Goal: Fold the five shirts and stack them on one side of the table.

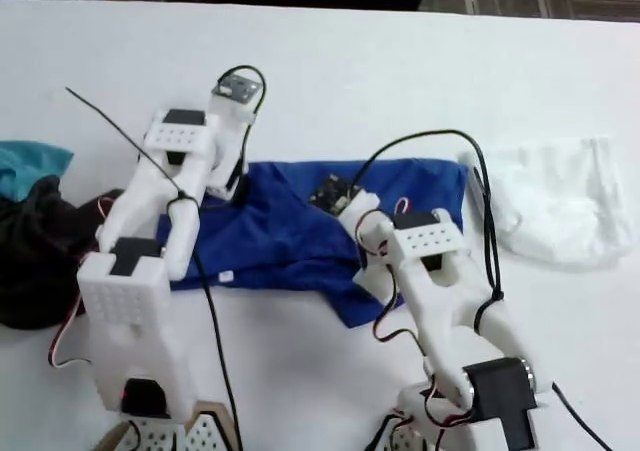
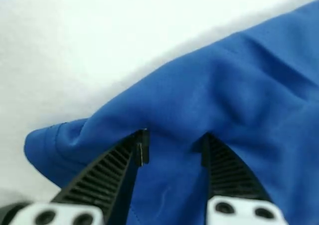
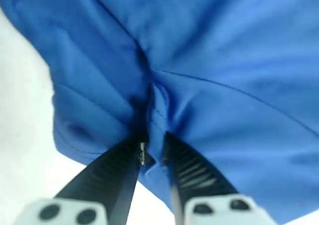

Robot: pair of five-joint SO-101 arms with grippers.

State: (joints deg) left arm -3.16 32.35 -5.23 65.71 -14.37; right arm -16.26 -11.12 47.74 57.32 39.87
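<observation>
The blue shirt [image 1: 290, 236] lies spread at the middle of the table [image 1: 400, 51], not yet folded. The right gripper [image 3: 154, 152] is clamped on a pinched ridge of its cloth. The left gripper [image 2: 174, 145] sits at the shirt's far edge, jaws apart over the fabric. A white shirt [image 1: 555, 201] lies at one side. A black garment [image 1: 35, 256] and a teal garment [image 1: 30, 161] lie heaped at the other. Judged status: early, no stack formed.

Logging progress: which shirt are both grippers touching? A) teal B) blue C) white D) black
B: the left gripper and the right gripper both rest on the blue shirt, and the right one pinches a fold of it.
</observation>
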